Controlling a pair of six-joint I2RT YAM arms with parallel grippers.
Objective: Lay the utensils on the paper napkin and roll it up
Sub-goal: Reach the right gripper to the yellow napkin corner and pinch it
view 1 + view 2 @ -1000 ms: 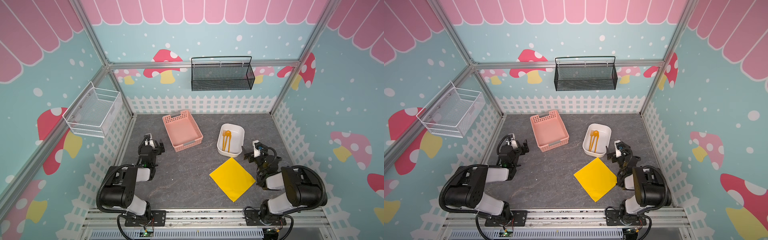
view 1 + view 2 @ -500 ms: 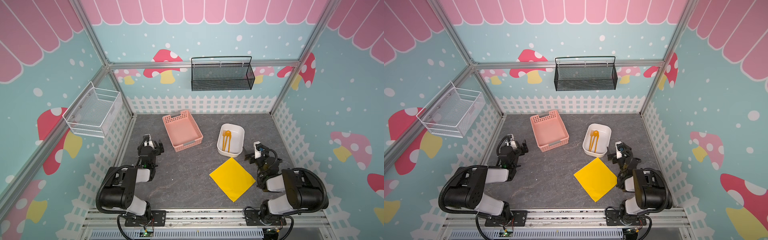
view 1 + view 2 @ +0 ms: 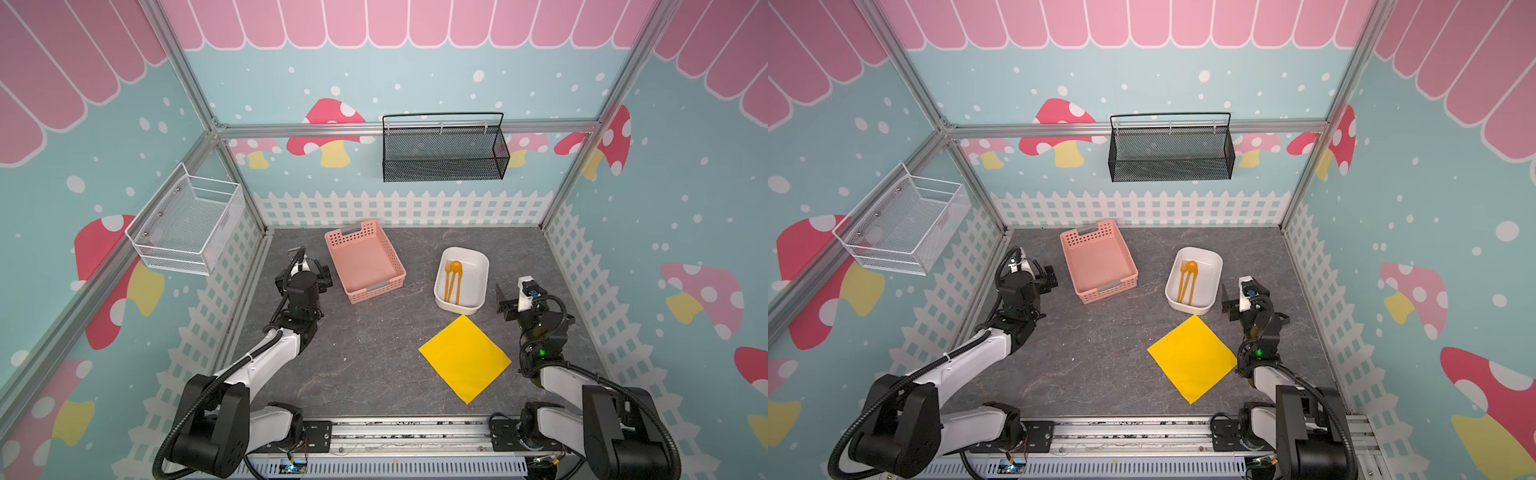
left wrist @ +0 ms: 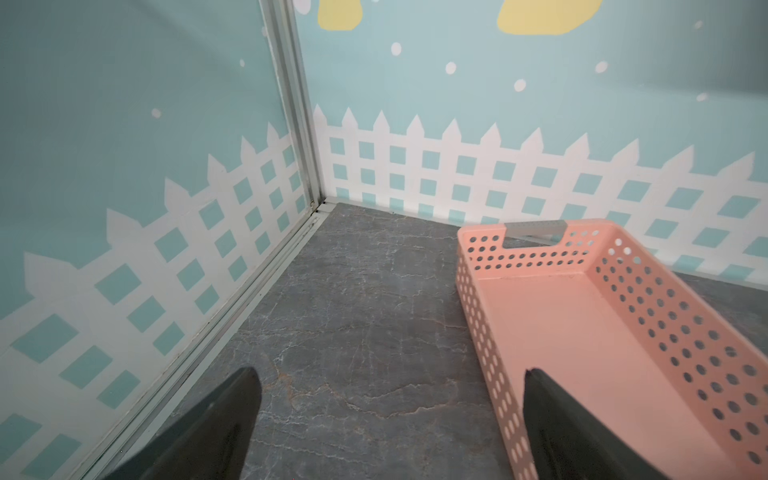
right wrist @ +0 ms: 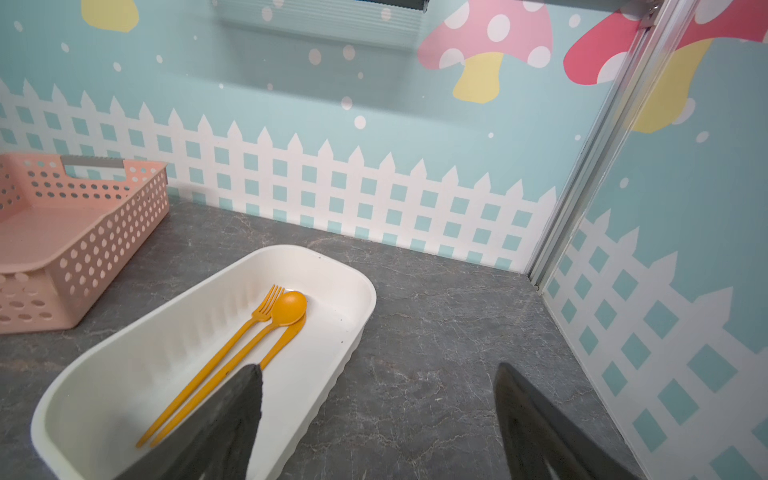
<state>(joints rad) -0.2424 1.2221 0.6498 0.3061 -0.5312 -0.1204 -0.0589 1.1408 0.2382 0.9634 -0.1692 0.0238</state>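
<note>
The right gripper (image 5: 378,368) stands with jaws wide apart, holding nothing. Just to its left sits the white rounded plastic tub (image 5: 320,353), where the slim orange plastic utensils (image 5: 266,328) lie side by side. The bright yellow square paper napkin (image 3: 464,358) lies flat, back toward that arm's base. The left gripper (image 4: 388,370) is spread wide and empty, with the pink perforated plastic basket (image 4: 582,332) just to its right.

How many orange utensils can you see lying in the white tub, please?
3, all side by side in the white tub: a fork, a round-bowled spoon, and a flat third piece, perhaps a knife, partly under the spoon, its handle hidden behind the right gripper.
</note>
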